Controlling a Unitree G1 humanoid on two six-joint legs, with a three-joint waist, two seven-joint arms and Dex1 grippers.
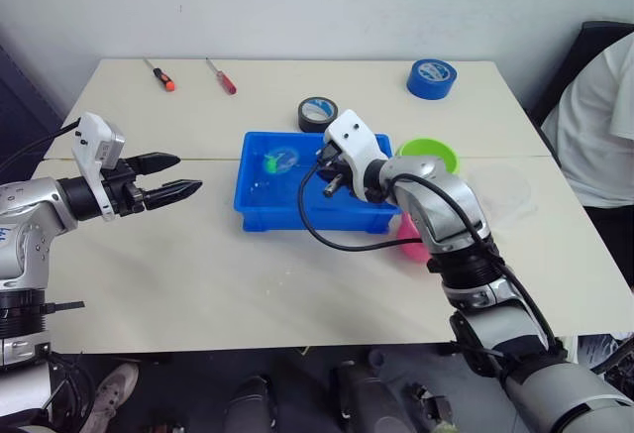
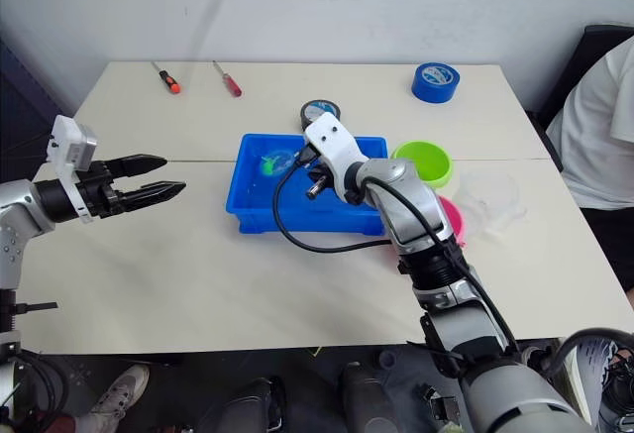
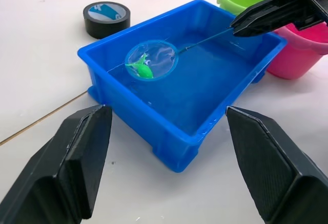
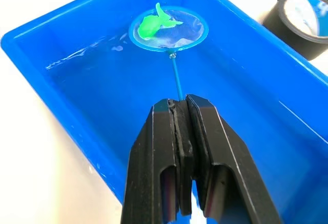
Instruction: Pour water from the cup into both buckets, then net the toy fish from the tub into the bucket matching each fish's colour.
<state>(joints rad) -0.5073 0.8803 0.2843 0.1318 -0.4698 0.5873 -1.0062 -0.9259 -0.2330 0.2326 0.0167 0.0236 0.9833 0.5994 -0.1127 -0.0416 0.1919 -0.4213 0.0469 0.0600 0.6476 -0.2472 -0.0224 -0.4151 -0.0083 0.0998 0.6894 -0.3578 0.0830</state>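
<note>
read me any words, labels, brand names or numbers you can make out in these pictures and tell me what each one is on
No text can be read anywhere in these views.
blue tape roll: a white label inside the core, its print too small to read.
black tape roll: a blue and white label inside the core, too blurred to read.
tub, green bucket, pink bucket, net, screwdrivers: no markings visible.

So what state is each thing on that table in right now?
Left gripper: open, empty, above the table.
Right gripper: shut on the net handle.
Net: over the tub, green fish in it.
Blue tub: holds water.
Green bucket: upright.
Pink bucket: upright.
</note>
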